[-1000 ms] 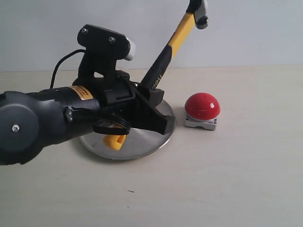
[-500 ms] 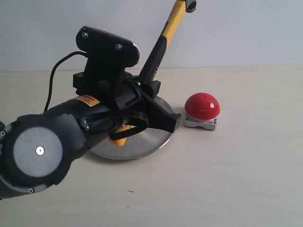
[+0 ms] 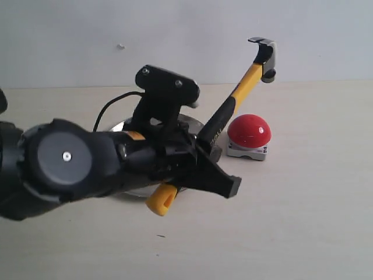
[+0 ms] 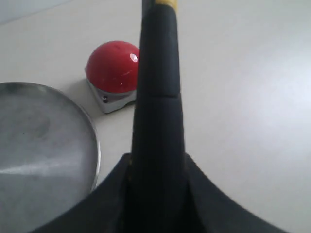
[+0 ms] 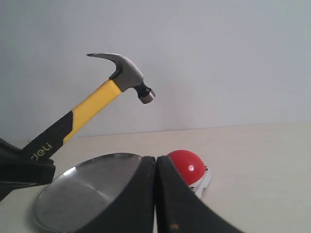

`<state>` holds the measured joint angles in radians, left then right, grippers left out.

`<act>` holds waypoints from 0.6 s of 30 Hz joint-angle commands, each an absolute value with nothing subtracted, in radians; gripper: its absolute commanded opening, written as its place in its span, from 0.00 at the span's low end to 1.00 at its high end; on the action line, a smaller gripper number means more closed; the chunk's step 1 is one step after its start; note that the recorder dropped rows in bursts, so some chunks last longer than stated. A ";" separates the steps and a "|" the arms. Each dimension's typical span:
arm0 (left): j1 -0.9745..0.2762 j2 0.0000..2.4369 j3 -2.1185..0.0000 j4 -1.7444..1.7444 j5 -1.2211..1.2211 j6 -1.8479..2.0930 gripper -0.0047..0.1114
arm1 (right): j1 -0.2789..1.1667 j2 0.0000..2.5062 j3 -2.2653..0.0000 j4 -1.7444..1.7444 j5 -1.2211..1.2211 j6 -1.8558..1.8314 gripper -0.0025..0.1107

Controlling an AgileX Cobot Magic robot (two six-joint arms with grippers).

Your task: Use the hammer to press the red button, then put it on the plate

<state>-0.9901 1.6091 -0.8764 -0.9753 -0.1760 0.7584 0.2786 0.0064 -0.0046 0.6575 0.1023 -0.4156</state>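
My left end effector (image 3: 211, 156), clamped on the hammer (image 3: 245, 87), has tipped its head toward the red button (image 3: 249, 129); pressing looks next.

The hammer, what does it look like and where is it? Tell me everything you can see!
The hammer has a dark metal head with a curved claw, and a handle that is yellow near the head, black in the middle, and ends in a yellow loop. It is tilted, head up in the air, loop low. The left gripper is clamped on the black part. The head is higher than the red button and does not touch it.
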 commanded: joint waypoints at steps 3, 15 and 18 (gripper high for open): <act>-0.927 1.669 -0.985 -1.057 -0.186 0.751 0.04 | 0.279 0.000 0.000 0.656 0.102 -0.415 0.02; -0.924 1.811 -1.096 -1.145 -0.177 0.867 0.04 | 0.279 0.000 0.000 0.656 0.102 -0.415 0.02; -0.893 1.789 -1.096 -1.251 -0.138 1.050 0.04 | 0.279 0.000 0.000 0.656 0.102 -0.415 0.02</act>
<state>-0.9187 1.8234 -1.0752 -1.1816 -0.1185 0.9040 0.2786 0.0064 -0.0046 0.6575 0.1043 -0.4156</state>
